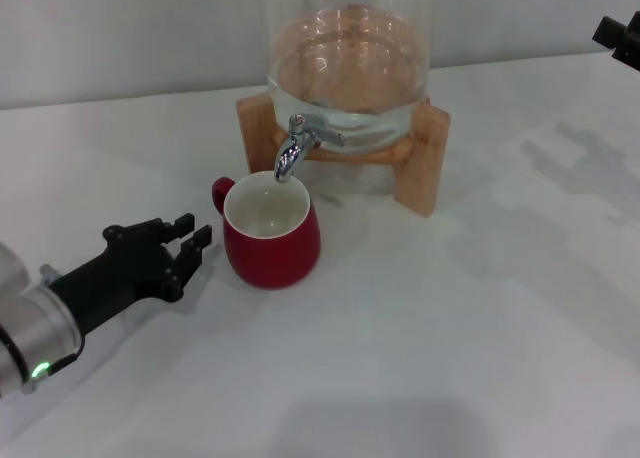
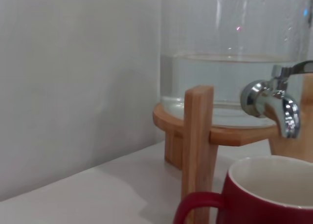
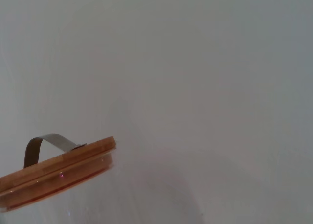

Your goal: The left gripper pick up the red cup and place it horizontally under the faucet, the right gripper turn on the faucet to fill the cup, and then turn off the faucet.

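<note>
Since the cup needs no more from it, my left hand (image 1: 190, 240), a black two-fingered claw on a silver arm with a green light, moves low over the white surface (image 1: 450, 358) with its fingers spread and nothing between them, just beside the handle. Next out, the rounded dark-red ceramic mug (image 1: 270, 233) with its white inside stands upright, mouth up, directly below the spout so that water will fall into it. Behind it the small chrome faucet (image 1: 292, 150) curves down from the clear glass jar (image 1: 350, 68) on its wooden stand (image 1: 425, 158). Farthest off, my right hand (image 1: 620, 33) hangs high beside the jar; it is open and empty. The lever looks untouched.
</note>
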Controlling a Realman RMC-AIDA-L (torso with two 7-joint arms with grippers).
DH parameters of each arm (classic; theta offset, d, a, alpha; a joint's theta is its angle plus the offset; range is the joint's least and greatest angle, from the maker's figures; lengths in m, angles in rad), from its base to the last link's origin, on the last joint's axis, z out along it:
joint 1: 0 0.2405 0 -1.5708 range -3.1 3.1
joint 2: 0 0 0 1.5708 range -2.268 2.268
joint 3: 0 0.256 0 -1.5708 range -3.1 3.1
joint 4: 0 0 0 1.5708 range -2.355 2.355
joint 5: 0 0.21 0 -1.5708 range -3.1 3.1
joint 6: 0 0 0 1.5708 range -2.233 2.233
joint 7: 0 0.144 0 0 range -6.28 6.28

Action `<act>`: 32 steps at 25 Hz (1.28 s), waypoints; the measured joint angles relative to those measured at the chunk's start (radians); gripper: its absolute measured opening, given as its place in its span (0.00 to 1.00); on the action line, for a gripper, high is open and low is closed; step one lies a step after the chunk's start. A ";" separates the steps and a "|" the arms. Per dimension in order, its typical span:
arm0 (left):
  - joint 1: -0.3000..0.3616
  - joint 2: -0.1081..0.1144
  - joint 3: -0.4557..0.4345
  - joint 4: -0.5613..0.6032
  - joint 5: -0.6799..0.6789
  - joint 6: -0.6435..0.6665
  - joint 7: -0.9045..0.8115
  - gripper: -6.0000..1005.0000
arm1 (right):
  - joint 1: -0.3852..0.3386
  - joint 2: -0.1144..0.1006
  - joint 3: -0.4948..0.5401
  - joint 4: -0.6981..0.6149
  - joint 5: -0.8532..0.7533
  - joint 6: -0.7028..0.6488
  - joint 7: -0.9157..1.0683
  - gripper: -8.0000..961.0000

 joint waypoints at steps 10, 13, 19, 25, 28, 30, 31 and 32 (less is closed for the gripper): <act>0.154 0.002 -0.005 0.143 -0.045 -0.275 -0.095 0.24 | -0.003 0.000 0.000 -0.001 0.001 0.006 0.004 0.75; 0.195 0.003 -0.004 0.217 -0.074 -0.388 -0.204 0.24 | -0.003 0.000 0.000 -0.002 0.001 0.008 0.004 0.75; 0.242 0.004 -0.006 0.339 -0.116 -0.572 -0.408 0.30 | 0.000 0.000 0.000 -0.003 0.001 0.011 0.004 0.75; 0.320 0.006 -0.006 0.441 -0.241 -0.712 -0.557 0.56 | -0.006 -0.001 0.002 -0.009 -0.004 0.016 0.004 0.75; 0.357 0.007 -0.006 0.494 -0.282 -0.720 -0.651 0.64 | -0.008 -0.002 0.001 -0.013 -0.012 0.020 0.005 0.75; 0.377 0.007 -0.006 0.509 -0.310 -0.709 -0.668 0.70 | -0.008 -0.002 -0.004 -0.023 -0.028 0.028 0.009 0.75; 0.385 0.007 -0.006 0.510 -0.325 -0.698 -0.671 0.73 | -0.009 -0.002 -0.012 -0.035 -0.042 0.038 0.018 0.75; 0.392 0.007 -0.006 0.509 -0.339 -0.686 -0.671 0.73 | -0.011 -0.001 -0.023 -0.050 -0.055 0.044 0.027 0.75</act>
